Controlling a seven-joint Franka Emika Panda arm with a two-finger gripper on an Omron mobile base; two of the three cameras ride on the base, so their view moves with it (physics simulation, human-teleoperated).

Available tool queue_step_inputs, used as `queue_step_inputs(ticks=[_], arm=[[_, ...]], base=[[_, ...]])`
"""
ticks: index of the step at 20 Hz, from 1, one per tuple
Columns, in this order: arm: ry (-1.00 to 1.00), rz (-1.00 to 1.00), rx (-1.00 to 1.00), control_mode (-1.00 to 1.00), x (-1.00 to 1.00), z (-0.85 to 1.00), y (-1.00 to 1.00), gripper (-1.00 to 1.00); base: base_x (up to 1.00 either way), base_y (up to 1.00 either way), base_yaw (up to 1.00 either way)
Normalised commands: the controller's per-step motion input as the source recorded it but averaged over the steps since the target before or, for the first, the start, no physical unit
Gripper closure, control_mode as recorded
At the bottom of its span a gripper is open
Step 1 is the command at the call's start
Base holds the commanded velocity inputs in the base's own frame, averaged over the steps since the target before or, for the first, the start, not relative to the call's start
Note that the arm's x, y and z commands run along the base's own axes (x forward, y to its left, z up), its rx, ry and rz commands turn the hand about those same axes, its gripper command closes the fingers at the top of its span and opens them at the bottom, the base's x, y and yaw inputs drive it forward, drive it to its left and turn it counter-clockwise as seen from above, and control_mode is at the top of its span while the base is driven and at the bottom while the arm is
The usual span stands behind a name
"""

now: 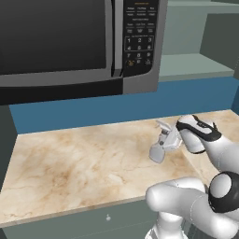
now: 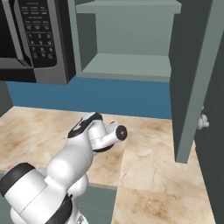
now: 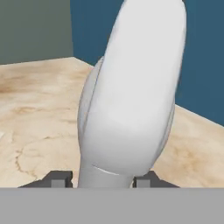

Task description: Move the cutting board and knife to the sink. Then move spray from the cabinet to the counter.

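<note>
Grey spray (image 1: 160,148) lies between the low, level hand's (image 1: 164,145) fingers.

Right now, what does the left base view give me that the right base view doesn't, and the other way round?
Left base view: the spray, tilted, low on the counter.
Right base view: the open cabinet door and its knob.
Both: the microwave, the counter, the blue back wall and the cabinet shelf.

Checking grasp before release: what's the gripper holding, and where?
The spray, between the fingertips at its neck; gripper is over the counter.
</note>
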Motion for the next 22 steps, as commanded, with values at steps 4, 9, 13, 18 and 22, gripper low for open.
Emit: queue_step_inputs(ticks=[4,9,13,18,22], arm=[[-0.05,0.00,0.00,-1.00,-0.05,-0.31,0.02,-1.00],[-0.12,0.00,0.00,-1.00,-0.32,-0.32,0.13,-1.00],[-0.17,0.00,-0.01,-1.00,-0.42,-0.28,0.30,-1.00],[-0.14,0.00,-0.02,-1.00,-0.37,-0.12,0.43,-1.00],[-0.05,0.00,0.00,-1.00,-0.15,0.00,0.31,-1.00]], base=[[0.00,0.00,0.00],[0.00,0.00,0.00],[0.00,0.00,0.00],[0.00,0.00,0.00],[0.00,0.00,0.00]])
